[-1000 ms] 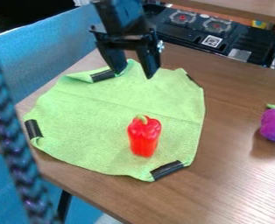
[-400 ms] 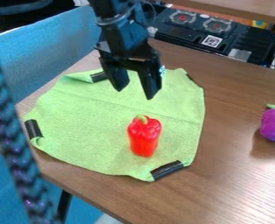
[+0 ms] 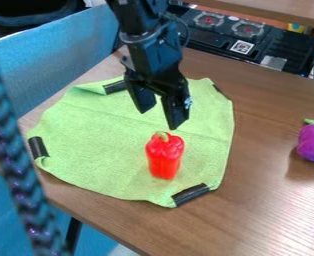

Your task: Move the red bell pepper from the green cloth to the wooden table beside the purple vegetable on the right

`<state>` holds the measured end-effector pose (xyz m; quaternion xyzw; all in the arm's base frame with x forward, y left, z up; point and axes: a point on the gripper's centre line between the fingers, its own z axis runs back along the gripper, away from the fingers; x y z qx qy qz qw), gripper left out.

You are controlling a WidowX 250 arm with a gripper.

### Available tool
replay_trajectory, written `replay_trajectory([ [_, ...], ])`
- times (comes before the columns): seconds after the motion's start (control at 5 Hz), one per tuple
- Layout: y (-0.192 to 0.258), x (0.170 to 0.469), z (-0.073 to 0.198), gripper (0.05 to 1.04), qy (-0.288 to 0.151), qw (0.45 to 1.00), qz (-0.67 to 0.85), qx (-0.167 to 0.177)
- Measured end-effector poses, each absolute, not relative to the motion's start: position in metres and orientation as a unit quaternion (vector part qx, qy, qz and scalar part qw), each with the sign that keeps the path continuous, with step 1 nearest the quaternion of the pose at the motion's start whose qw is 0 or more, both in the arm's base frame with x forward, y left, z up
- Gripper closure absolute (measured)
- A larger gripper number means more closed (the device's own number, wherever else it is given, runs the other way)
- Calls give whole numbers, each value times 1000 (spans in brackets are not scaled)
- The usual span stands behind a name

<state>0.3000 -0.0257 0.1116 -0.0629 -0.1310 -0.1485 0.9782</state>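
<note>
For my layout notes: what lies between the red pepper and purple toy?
Green cloth, then wooden tabletop, between the red pepper and purple toy, in the camera view.

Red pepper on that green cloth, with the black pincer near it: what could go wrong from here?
If the open pincer came lower, a finger might knock the red pepper, since one fingertip looks close to its stem. Going too low could also drag the green cloth, perhaps shifting the pepper with it. The black strips sit only around the cloth's edges, so its middle might bunch up.
</note>
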Motion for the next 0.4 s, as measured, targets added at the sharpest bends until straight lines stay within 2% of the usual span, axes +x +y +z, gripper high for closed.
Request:
replay_trajectory([
  [0.2, -32, 297, 104, 83, -115, 971, -206, -44],
  [0.4, -34, 292, 94, 83, -80, 969, -232, -32],
])
